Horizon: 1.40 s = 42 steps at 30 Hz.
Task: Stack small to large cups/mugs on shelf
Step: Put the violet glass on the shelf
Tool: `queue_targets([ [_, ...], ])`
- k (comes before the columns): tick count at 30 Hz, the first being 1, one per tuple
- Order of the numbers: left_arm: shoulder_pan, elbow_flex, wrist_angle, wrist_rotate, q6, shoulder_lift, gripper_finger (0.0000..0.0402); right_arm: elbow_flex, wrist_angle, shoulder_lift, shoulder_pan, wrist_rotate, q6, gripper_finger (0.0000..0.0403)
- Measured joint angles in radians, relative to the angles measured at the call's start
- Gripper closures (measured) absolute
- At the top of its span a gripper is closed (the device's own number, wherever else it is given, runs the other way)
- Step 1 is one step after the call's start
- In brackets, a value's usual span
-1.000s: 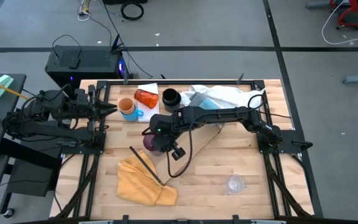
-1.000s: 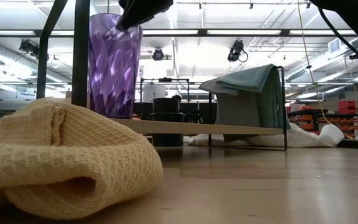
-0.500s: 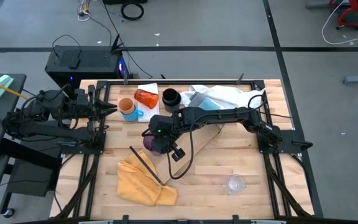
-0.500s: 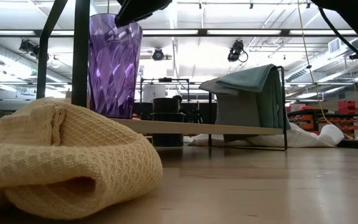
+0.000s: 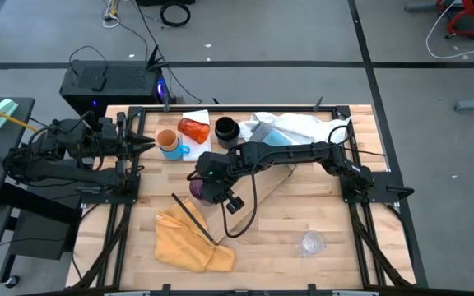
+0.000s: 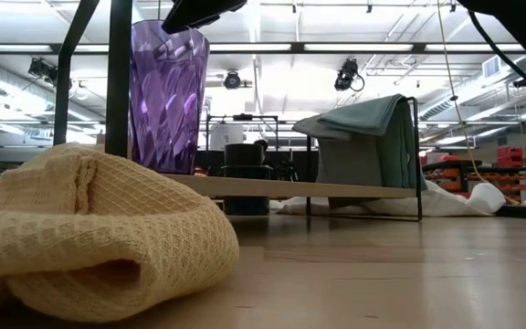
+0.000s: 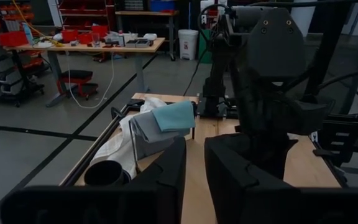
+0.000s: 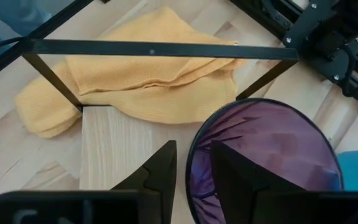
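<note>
At the table's left edge the left gripper waits, fingers nearly together and holding nothing, beside a small orange cup in a bright blue mug. Toward the table's middle, the right gripper straddles the rim of a tall translucent purple faceted cup, fingers slightly parted, standing on the long pale wooden shelf board, beside a rumpled yellow waffle-weave cloth.

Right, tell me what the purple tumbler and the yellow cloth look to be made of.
Tall translucent purple faceted tumbler: probably hard plastic, possibly glass; light shines through its glossy rippled wall. Crumpled yellow cloth: soft woven fabric, likely cotton, matte, with a waffle-grid texture and limp folds.
</note>
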Motion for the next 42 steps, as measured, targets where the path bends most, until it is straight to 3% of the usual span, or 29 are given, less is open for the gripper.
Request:
queue_targets([
  [16, 0.000, 0.000, -0.010, 0.000, -0.003, 0.000, 0.0332, 0.000, -0.023, -0.050, -0.013, 0.040, 0.005, 0.0298],
  [24, 0.000, 0.000, -0.017, 0.000, -0.008, 0.000, 0.0337, 0.003, -0.024, -0.123, -0.080, 0.069, 0.045, 0.0301],
  [27, 0.000, 0.000, -0.020, 0.000, -0.009, 0.000, 0.0340, 0.003, -0.048, -0.135, -0.116, 0.076, 0.084, 0.0330],
  [30, 0.000, 0.000, -0.020, 0.000, -0.010, 0.000, 0.0338, 0.003, -0.085, -0.136, -0.143, 0.078, 0.093, 0.0387],
  [42, 0.000, 0.000, -0.021, 0.000, -0.010, 0.000, 0.0334, -0.178, -0.045, -0.132, -0.158, 0.076, 0.087, 0.0400],
])
